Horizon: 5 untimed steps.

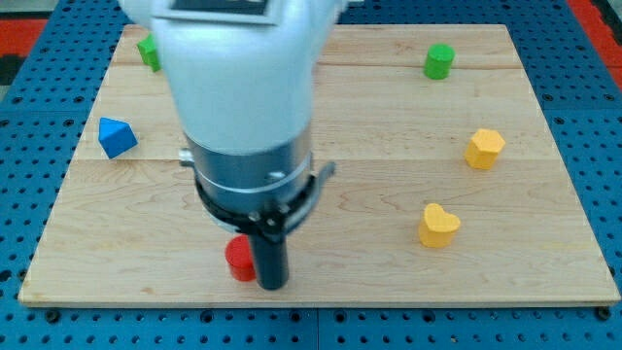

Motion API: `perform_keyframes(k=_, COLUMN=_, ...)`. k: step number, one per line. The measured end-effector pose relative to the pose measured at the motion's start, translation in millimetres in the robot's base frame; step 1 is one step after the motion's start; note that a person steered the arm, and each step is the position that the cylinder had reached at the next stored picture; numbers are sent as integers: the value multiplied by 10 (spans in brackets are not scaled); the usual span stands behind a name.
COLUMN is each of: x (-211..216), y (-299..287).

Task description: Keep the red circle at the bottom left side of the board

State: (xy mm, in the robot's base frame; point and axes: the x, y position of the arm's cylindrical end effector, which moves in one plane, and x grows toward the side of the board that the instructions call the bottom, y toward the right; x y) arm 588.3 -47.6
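The red circle (238,258) is a short red cylinder near the bottom edge of the wooden board (389,146), left of centre. The dark rod comes down from the big white and grey arm body that fills the view's upper left-centre. My tip (273,286) rests on the board just right of the red circle and slightly below it, touching or almost touching it. The rod hides the circle's right edge.
A blue block (116,137) lies at the left edge. A green block (149,51) sits at the top left, partly hidden by the arm. A green cylinder (438,61) is at the top right. Two yellow blocks (484,148) (438,226) lie on the right.
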Motion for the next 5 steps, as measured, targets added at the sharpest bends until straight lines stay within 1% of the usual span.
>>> perform_keyframes(k=1, x=-260, y=-87)
perform_keyframes(k=2, x=-265, y=-604)
perform_keyframes(k=3, x=-356, y=-909)
perform_keyframes(k=4, x=-798, y=-758)
perform_keyframes(k=5, x=-1267, y=-988)
